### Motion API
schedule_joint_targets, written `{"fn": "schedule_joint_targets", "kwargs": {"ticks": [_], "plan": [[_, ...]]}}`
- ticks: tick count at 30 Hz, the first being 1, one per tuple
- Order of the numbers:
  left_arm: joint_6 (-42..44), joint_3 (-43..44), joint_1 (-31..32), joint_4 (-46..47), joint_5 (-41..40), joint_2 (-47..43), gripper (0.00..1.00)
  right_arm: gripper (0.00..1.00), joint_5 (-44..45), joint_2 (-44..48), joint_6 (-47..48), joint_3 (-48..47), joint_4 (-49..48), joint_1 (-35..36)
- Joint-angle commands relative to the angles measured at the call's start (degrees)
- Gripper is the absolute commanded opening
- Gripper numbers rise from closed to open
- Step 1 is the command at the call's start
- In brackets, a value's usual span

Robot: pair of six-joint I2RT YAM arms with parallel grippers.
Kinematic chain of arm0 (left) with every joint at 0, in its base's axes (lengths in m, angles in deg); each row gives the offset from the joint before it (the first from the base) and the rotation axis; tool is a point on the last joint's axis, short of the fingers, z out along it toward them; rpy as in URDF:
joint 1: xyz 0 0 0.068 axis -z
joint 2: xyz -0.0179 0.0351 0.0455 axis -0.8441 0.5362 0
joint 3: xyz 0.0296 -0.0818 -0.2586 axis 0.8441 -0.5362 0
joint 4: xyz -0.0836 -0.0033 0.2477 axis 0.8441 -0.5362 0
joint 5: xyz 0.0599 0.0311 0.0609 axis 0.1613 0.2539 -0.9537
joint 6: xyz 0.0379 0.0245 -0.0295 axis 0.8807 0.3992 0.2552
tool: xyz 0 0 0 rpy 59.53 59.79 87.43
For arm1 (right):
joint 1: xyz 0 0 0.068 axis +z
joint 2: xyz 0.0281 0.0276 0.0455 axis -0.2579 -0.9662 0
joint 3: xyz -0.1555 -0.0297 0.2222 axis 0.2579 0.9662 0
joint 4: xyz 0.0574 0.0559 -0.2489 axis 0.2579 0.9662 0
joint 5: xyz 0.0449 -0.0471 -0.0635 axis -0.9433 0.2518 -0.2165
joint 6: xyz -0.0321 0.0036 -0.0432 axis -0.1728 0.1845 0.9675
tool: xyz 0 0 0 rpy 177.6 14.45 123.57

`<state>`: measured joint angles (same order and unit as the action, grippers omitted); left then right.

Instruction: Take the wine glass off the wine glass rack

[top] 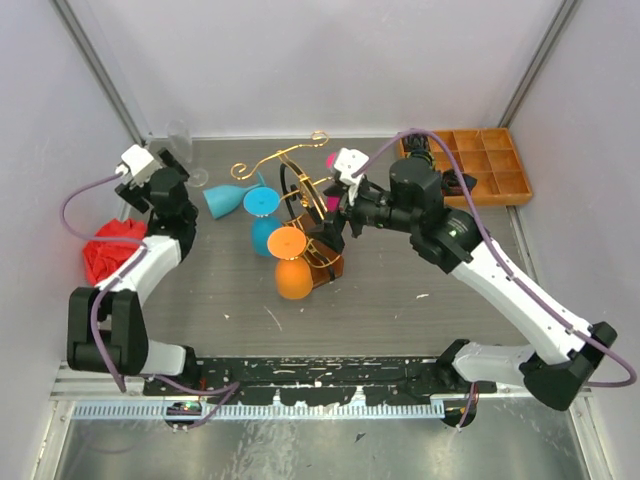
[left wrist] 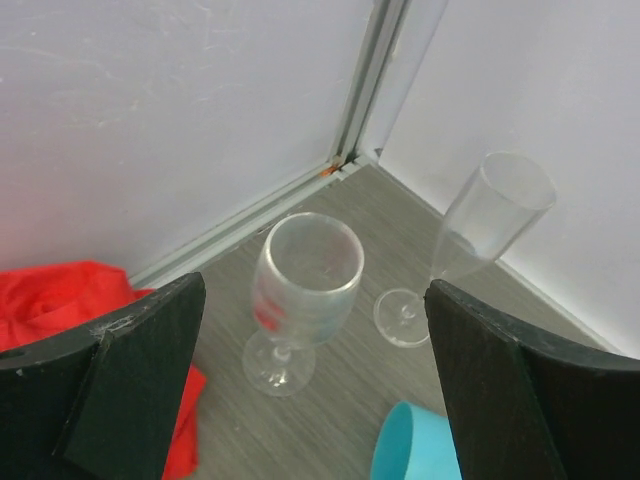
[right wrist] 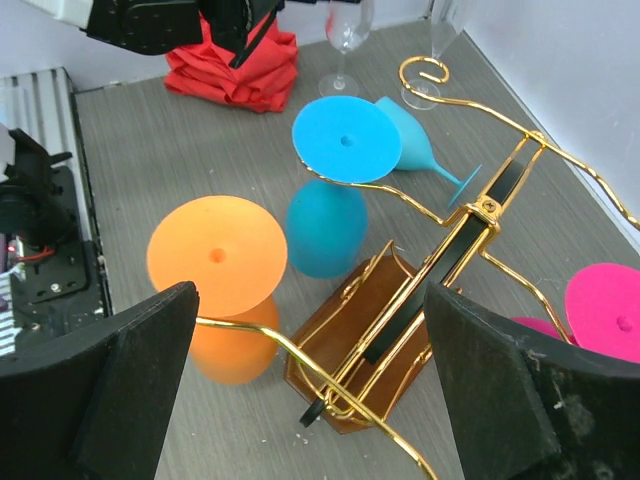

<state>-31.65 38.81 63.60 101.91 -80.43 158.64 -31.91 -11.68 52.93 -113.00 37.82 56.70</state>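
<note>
Standing near the middle of the grey tabletop (top: 420, 300), the wine glass rack (right wrist: 470, 225) is seen with its gold wire arms spread out from a small brown wooden base (right wrist: 375, 300). Three coloured glasses are carried upside down on the arms. An orange wine glass (right wrist: 217, 253) is hung on the near-left arm, its bowl down by the base. A blue wine glass (right wrist: 345, 138) is hung just behind the orange one, and a pink wine glass (right wrist: 605, 310) is hung on the far side. A second, paler blue glass (right wrist: 415, 135) is laid on its side on the tabletop, just left of the rack.

The right claw (right wrist: 308, 300) is held above the rack with its fingers spread wide, and nothing is gripped. The left claw (left wrist: 315, 290) is likewise opened wide and empty, and is pointed at the back-left corner. There a clear goblet (left wrist: 300, 275) and a clear flute (left wrist: 490, 215) are set close together. A red cloth (top: 110, 245) is bunched at the left edge, and a compartmented wooden tray (top: 490, 165) is placed at the back right.
</note>
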Motion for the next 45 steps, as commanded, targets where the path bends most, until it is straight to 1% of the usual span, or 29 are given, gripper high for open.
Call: {"fn": "schedule_joint_targets", "kwargs": {"ticks": [1,3,4,6,7,8,9,12,14,16,18,21,28,31,35,38,45], "plan": [[-4.1,-1.3,-0.1,-11.6,0.9,-4.9,0.98,1.00,-1.3,4.7,-2.4,-0.4,0.3,-0.2],[-10.2,-0.4,-0.1,-20.8,6.1,-9.6,0.98,1.00,-1.4,5.7,-3.4,-0.4,0.6,-0.2],[-13.0,0.3,-0.1,-26.8,8.4,-11.6,0.98,1.00,-1.1,5.9,-4.2,-0.5,0.8,-0.2],[-19.3,2.4,-0.1,-37.3,12.0,-13.8,0.98,0.99,-0.8,6.0,-5.4,-1.0,1.5,-0.3],[-21.1,2.6,-0.1,-40.7,13.4,-15.1,0.98,0.99,-0.9,5.9,-5.9,-1.5,2.1,-0.2],[-23.2,2.4,-0.1,-43.3,15.0,-16.7,0.99,0.99,-1.0,5.7,-6.3,-2.0,2.7,-0.2],[-24.5,1.7,-0.2,-44.4,16.8,-18.4,0.97,1.00,-1.1,5.7,-6.7,-2.6,3.3,-0.2],[-28.1,-0.4,-0.1,-46.2,25.0,-22.2,0.84,0.99,-1.1,6.0,-7.3,-3.2,4.3,-0.2],[-31.0,-1.3,-0.1,-47.0,30.4,-22.7,0.81,0.99,-0.9,6.4,-7.6,-3.4,4.1,-0.2],[-33.3,-2.7,-0.1,-46.5,35.2,-22.5,0.79,0.99,-0.7,6.5,-8.1,-3.5,3.7,-0.2],[-34.6,-5.3,-0.1,-42.4,37.2,-21.8,0.79,1.00,-0.7,6.7,-8.9,-3.6,3.2,-0.3],[-35.1,-7.5,-0.1,-37.1,38.1,-19.2,0.79,1.00,-1.3,6.7,-10.3,-3.5,3.0,-0.2],[-35.6,-6.8,-2.0,-25.5,40.2,-8.7,0.81,0.99,-1.0,7.1,-9.7,-4.0,4.9,-0.2],[-34.1,-4.4,-3.5,-20.5,43.0,-2.2,0.80,1.00,-0.6,7.1,-9.1,-3.8,5.3,-0.2],[-32.8,0.4,-5.0,-18.3,45.8,6.8,0.79,1.00,-0.7,6.2,-9.0,-3.6,5.5,-0.2],[-32.7,1.9,-5.6,-14.6,45.9,10.3,0.78,1.00,-0.7,5.6,-8.6,-3.5,5.8,-0.2],[-32.0,7.5,-6.8,-13.0,47.1,18.6,0.78,1.00,0.4,4.0,-6.6,-4.5,7.3,-0.2]]}}
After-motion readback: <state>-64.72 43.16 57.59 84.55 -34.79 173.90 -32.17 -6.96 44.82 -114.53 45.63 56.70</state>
